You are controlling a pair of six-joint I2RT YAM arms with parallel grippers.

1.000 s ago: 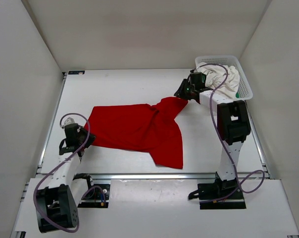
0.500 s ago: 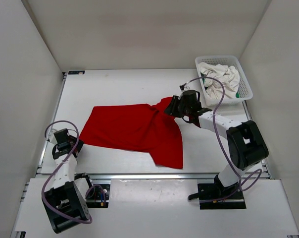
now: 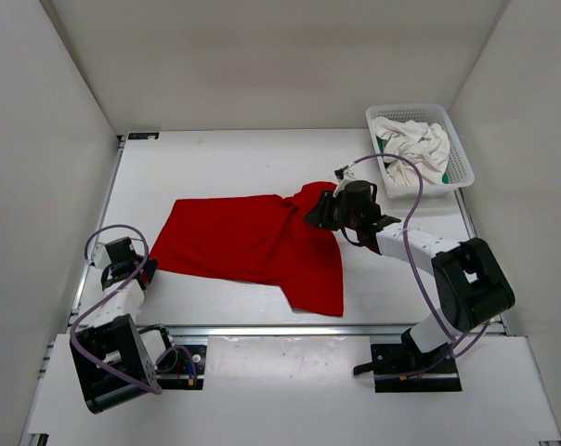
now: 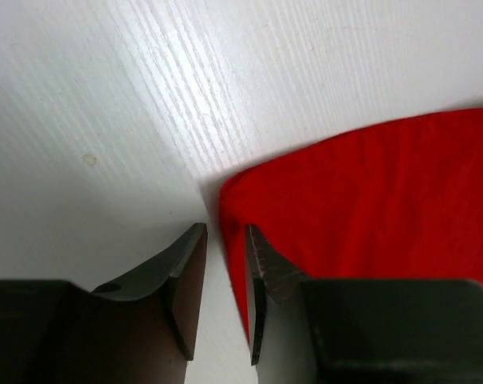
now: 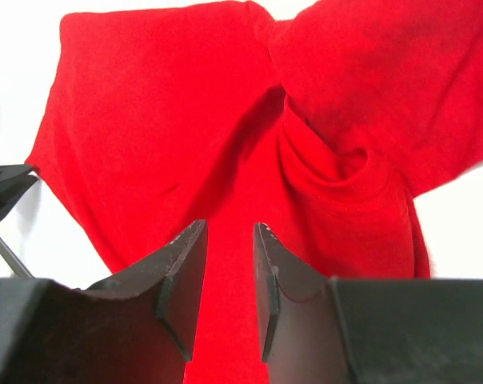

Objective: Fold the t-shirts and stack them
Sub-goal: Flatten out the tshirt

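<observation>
Bright red soft cloth t-shirt judged light, limp; best pinched at corners/edges. Left gripper, right gripper seen narrowly parted, nothing held.

Left pincer, right pincer narrowly parted

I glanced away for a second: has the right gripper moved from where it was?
Yes. The right gripper has moved away from the basket, leftward and nearer the arm bases, and is now over the right edge of the red shirt.
</observation>
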